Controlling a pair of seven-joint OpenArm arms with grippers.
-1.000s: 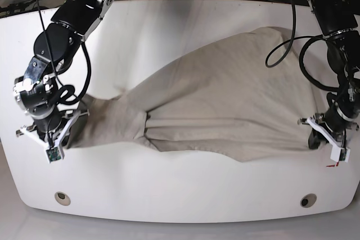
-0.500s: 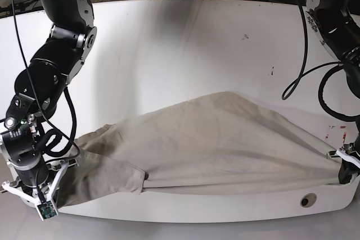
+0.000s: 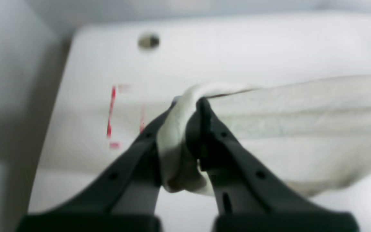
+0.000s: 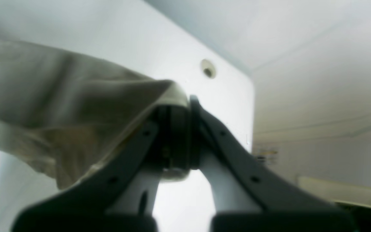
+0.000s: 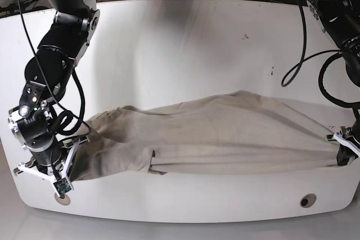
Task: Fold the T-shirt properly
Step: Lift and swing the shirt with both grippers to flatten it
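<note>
The beige T-shirt (image 5: 214,133) is held up, stretched in a long band above the front part of the white table (image 5: 180,43). At the base view's right end, my left gripper (image 5: 341,153) is shut on a bunched edge of the shirt. The left wrist view shows the T-shirt (image 3: 301,106) wrapped between the black fingers (image 3: 204,116) of the left gripper (image 3: 188,103). At the base view's left end, my right gripper (image 5: 70,161) is shut on the other end. In the right wrist view the T-shirt (image 4: 59,96) drapes over the right gripper (image 4: 187,103).
The table's front edge is close to both grippers. A round hole (image 5: 307,200) sits near the front right corner and another (image 5: 59,198) under the right wrist. Red tape marks (image 3: 111,109) lie beside the left gripper. Black cables (image 5: 304,54) hang from the arms.
Both grippers dragged the shirt from mid-table toward the front edge, then came back slightly from the edge. The shirt's far part slid forward, and it now looks flatter and narrower.
</note>
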